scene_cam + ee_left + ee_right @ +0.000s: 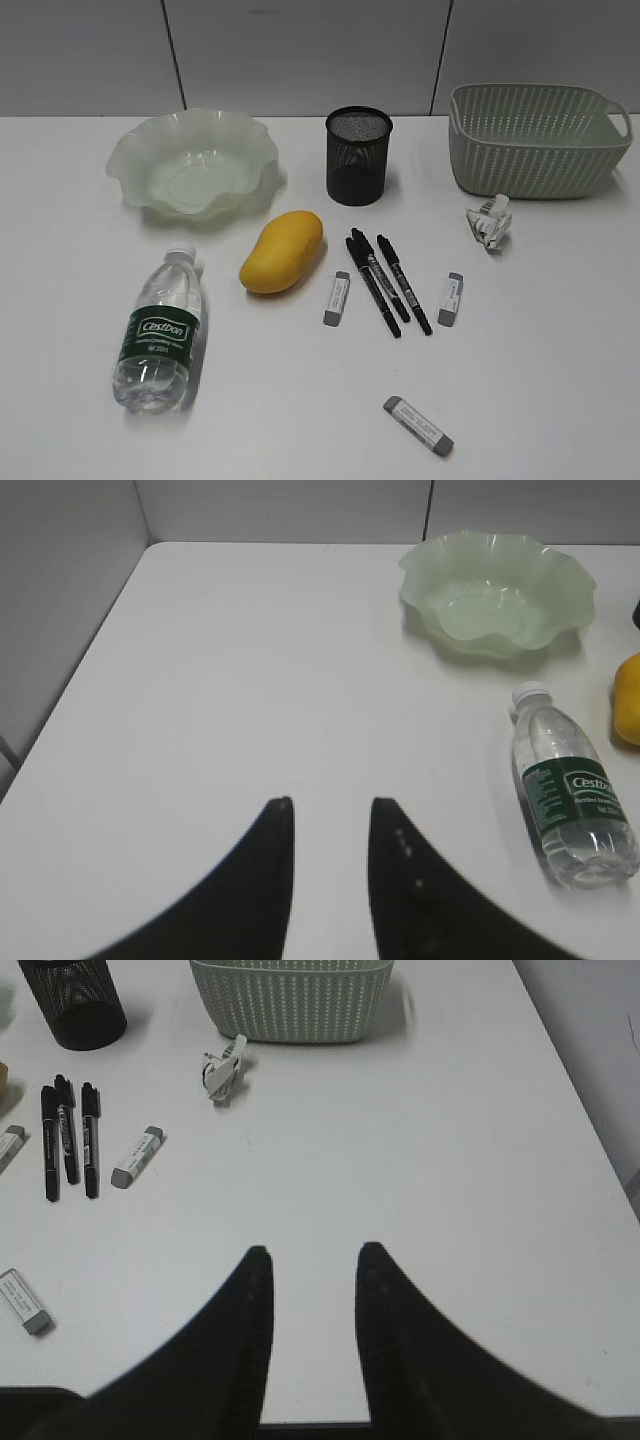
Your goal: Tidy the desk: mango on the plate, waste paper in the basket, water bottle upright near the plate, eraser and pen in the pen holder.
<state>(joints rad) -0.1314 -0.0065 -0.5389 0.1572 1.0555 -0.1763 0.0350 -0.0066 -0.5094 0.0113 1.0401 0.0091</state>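
A pale grey wall [300, 50] stands at the far edge of the white tabletop [560, 380], split into broad panels by thin dark vertical seams. Similar grey panelling [60, 610] runs along the table's left side. Even, soft light falls from above, leaving only faint short shadows on the surface.

free: desk [560, 380] right-front | obstacles: pens [388, 280], erasers [337, 299] mid-desk

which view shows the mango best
The exterior view: the whole mango lies in plain sight between the plate and the pens. The left wrist view catches only its edge at the right border, and the right wrist view only a sliver at the left border.
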